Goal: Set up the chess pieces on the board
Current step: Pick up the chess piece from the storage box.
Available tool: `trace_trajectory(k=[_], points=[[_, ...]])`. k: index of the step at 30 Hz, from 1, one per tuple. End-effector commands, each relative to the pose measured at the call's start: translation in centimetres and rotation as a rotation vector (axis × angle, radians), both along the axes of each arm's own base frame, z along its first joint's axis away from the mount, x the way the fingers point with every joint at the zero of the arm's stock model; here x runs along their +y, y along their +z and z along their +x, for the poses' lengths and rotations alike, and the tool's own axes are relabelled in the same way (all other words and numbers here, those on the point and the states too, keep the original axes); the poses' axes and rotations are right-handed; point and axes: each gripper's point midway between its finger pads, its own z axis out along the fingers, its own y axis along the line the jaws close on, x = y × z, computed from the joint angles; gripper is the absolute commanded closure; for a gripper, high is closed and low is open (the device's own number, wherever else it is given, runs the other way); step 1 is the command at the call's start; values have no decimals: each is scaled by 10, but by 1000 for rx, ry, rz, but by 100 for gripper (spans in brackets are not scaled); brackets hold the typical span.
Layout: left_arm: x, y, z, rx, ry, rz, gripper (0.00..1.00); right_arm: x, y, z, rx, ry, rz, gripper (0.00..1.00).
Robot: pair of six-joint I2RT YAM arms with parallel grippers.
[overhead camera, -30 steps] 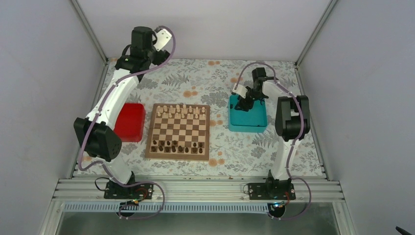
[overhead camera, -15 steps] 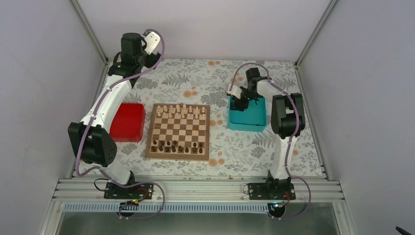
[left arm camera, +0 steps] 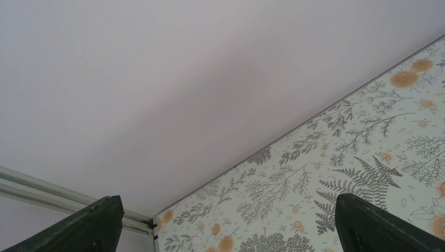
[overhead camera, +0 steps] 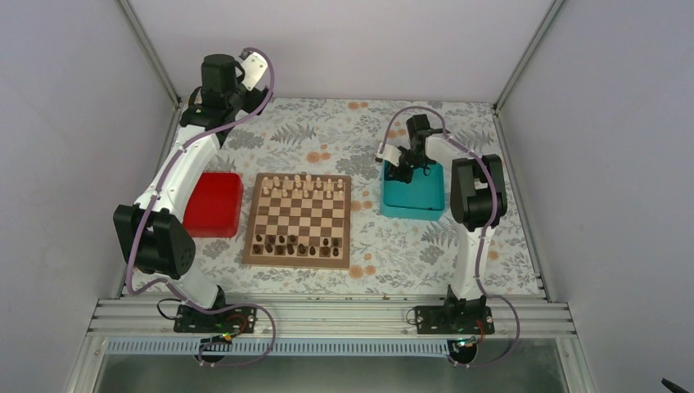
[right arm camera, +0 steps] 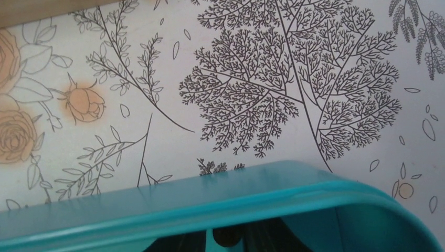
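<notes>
So, right hand's (overhead camera: 402, 171) in the tray (overhead camera: 417, 206), grip unclear: lift straight up before you swing. Your left hand's (left arm camera: 231, 220) wide open.

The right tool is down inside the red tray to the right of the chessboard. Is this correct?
No, the right tool is down inside the teal tray, not a red one, to the right of the chessboard. The top view shows it.
</notes>
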Motion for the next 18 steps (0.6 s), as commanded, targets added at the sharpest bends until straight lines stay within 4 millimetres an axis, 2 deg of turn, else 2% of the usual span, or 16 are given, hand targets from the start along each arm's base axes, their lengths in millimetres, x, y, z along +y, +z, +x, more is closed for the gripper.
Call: trace_trajectory(k=[1, 4, 7, 13, 15, 18], points=[[2, 11, -5, -25, -4, -32, 0, 2, 10, 0, -1, -8, -3, 84], [2, 13, -6, -26, -5, -33, 0, 0, 21, -4, -12, -21, -8, 90], [2, 14, -8, -28, -5, -32, 0, -3, 37, -10, -24, -32, -13, 92], [4, 18, -10, -38, -3, -26, 0, -8, 84, -31, -77, -38, -31, 95], [6, 21, -11, -44, 2, -27, 0, -3, 99, -40, -96, -28, -34, 95], [7, 24, -11, -53, 6, -27, 0, 16, 115, -56, -114, 11, -38, 95]])
